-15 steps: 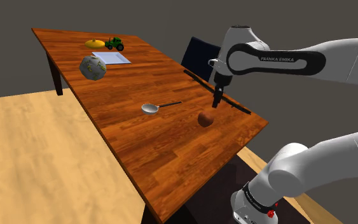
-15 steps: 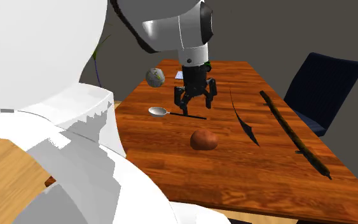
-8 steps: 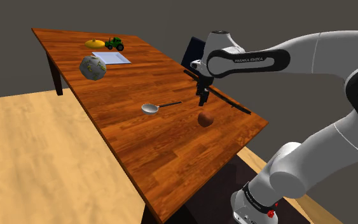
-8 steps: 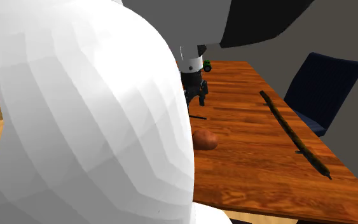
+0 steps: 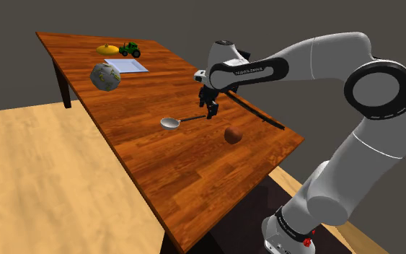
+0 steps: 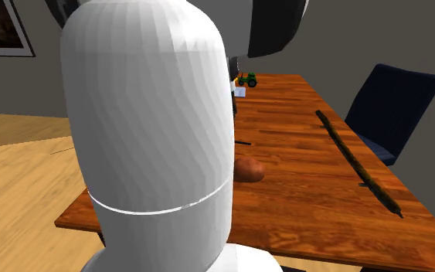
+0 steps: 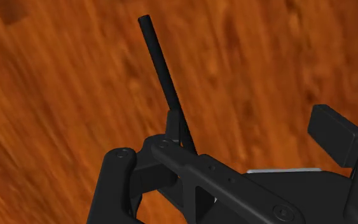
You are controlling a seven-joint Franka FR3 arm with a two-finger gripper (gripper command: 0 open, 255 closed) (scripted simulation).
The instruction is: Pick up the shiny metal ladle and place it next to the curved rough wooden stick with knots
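Grey-bowled ladle (image 5: pixel 171 123) lies on the worktop (image 5: pixel 158 173); your claw (image 5: pixel 211 112) sits over its dark handle tip, fingers apart, gripping nothing. Stick (image 5: pixel 265 118) lies just beyond.

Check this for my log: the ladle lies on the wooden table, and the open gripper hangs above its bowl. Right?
No. The shoulder view shows the open gripper above the dark handle end of the ladle, not its bowl. The ladle does lie on the wooden table.
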